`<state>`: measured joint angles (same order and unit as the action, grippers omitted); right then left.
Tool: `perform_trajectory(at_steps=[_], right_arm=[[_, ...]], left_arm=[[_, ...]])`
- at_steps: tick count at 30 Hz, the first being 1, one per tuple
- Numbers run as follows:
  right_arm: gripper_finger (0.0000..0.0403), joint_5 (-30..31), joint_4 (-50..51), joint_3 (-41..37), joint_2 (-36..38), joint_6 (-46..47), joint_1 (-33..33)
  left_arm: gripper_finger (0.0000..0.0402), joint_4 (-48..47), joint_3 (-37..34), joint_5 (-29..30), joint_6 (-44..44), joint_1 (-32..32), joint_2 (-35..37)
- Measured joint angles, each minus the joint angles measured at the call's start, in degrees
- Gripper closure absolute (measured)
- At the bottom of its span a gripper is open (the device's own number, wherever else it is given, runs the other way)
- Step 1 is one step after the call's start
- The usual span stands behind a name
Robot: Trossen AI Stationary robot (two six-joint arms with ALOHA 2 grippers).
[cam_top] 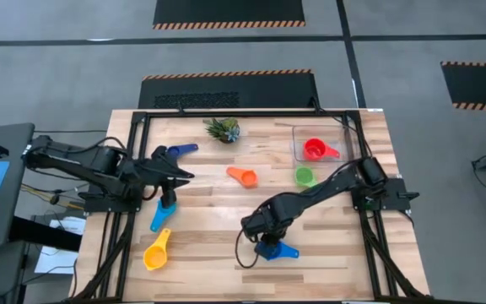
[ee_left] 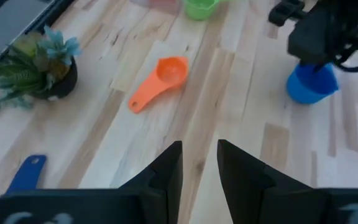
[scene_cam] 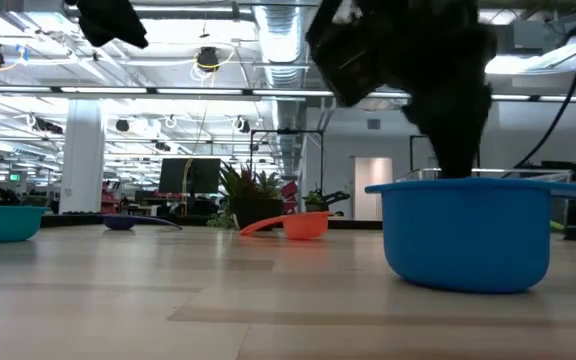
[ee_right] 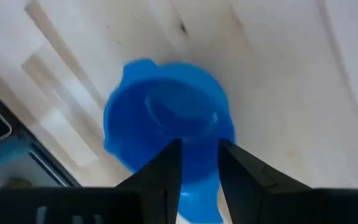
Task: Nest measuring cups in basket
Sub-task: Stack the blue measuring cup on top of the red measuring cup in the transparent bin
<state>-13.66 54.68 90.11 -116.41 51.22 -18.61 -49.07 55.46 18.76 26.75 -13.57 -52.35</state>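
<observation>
— Right gripper (cam_top: 267,241) is sitting low in the lower middle of the overhead frame, directly over the blue cup (cam_top: 272,249). What is lying around it?

— An orange cup (cam_top: 243,176) is resting at centre, well apart from it. A green cup (cam_top: 305,176) is lying just below the clear basket (cam_top: 297,143) at upper right, and a red cup (cam_top: 316,150) is sitting inside that basket. At left, a light blue cup (cam_top: 160,216) and a yellow cup (cam_top: 156,252) are lying near the table's edge, with a dark blue cup (cam_top: 178,151) above them. A small potted plant (cam_top: 223,129) is standing at the top of the table (cam_top: 218,270). Nothing is lying between the blue cup and the basket except the green cup.

— How is the right arm posing?

— It is stretching from the right edge diagonally down toward centre, wrist bent downward.

— And the fingers?

— In the right wrist view they are standing slightly apart, 1 finger (ee_right: 166,168) reaching over the cup's rim; whether they are pinching it, I cannot tell.

— The left gripper (cam_top: 180,174)?

— It is hovering at left beside the dark blue cup, fingers a narrow gap apart, holding nothing.
</observation>
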Motion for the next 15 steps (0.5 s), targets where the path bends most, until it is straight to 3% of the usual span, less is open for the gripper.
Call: perform_trajectory(at_steps=[8, 15], right_arm=[[0.0276, 0.28, -1.00, -0.07, -4.05, 0.44, -0.87], [0.0276, 0.31, -1.36, -0.09, -2.81, 4.28, -0.87]], left_arm=[[0.0313, -3.49, -0.39, 1.51, 3.53, -2.58, -2.11], [0.0313, -3.79, -0.39, 2.85, 3.95, -3.66, -3.24]])
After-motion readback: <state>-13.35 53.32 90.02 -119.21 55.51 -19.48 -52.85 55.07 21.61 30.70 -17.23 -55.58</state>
